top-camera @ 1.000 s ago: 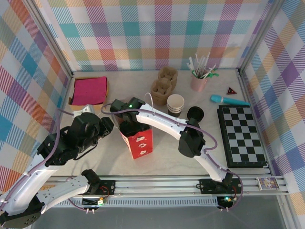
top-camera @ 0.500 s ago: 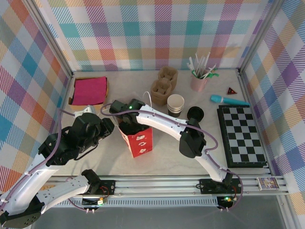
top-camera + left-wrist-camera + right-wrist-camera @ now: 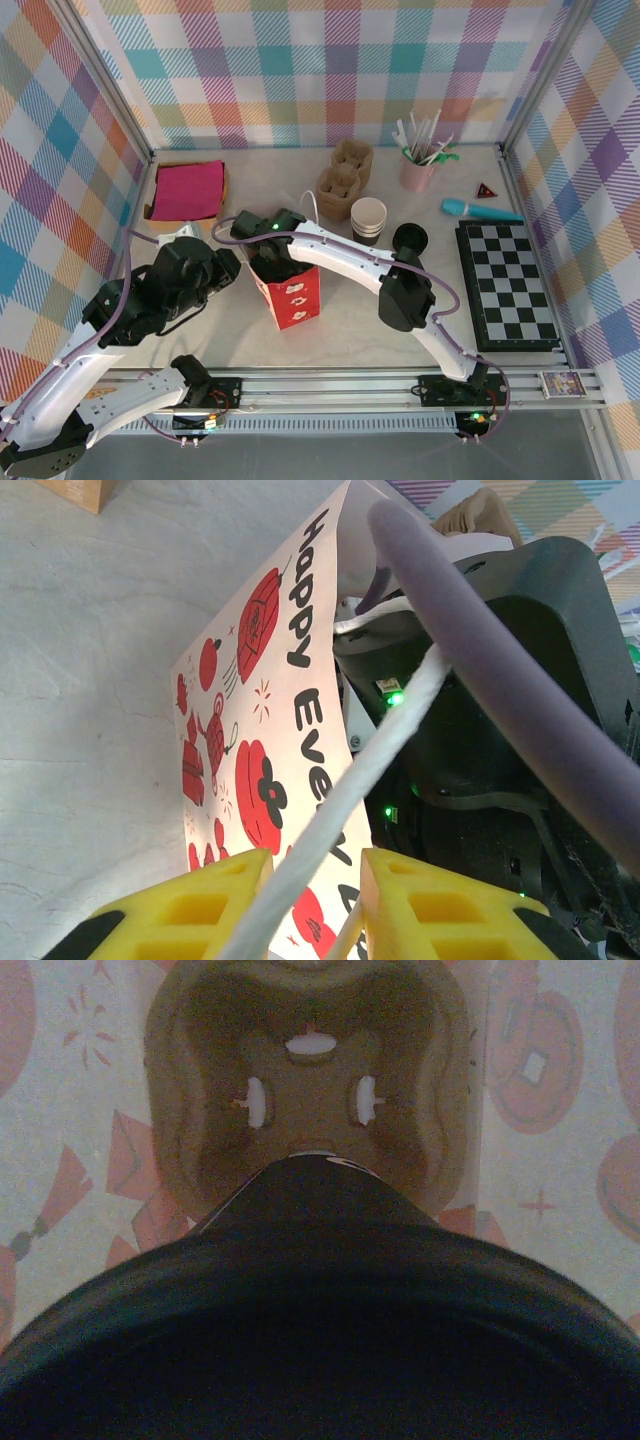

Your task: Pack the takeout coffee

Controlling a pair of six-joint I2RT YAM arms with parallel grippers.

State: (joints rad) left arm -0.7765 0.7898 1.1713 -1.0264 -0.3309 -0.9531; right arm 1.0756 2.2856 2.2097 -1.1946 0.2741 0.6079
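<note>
Right arm [image 3: 335,255] is still inside the red paper bag [image 3: 297,300], fingers apparently clasping the black-lidded paper cup [image 3: 320,1340], nearly packed; left fingers [image 3: 215,895] pinch its white cord [image 3: 385,740].

Pastel plaid walls [image 3: 300,70] boxed in a pale grey tabletop [image 3: 345,325]; aluminium rail [image 3: 330,384] ran along its near edge.

The bag [image 3: 260,680] was smooth, matt printed paper with a white cord handle [image 3: 345,790]. Inside the bag, the takeout coffee [image 3: 320,1350] had a smooth black plastic lid, over a rough brown pulp tray [image 3: 310,1080]. Under the bag, the table [image 3: 90,680] looked matt and faintly speckled.
</note>
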